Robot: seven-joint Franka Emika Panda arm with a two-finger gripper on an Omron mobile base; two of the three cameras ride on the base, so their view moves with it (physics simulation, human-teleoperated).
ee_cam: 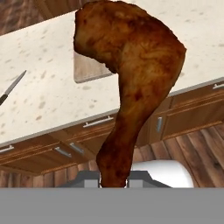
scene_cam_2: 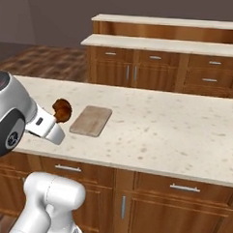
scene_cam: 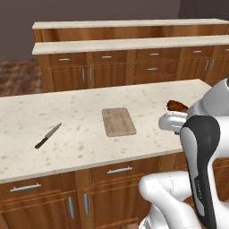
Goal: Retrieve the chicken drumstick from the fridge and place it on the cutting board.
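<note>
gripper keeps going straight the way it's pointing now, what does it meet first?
Probably the cutting board: in the hand view it lies dead ahead, behind the held chicken drumstick, on the counter. Depth is unclear; the gripper may reach bare counter first.

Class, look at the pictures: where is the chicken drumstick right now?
The chicken drumstick is clamped in the gripper, held above the counter's front edge, to the right of the cutting board in the left base view.

No legible text, label, brand, number or sign appears in any view. A line of small marks runs down the dark arm segment (scene_cam: 200,179) at the lower right of the left base view, but it is too small to read.
</note>
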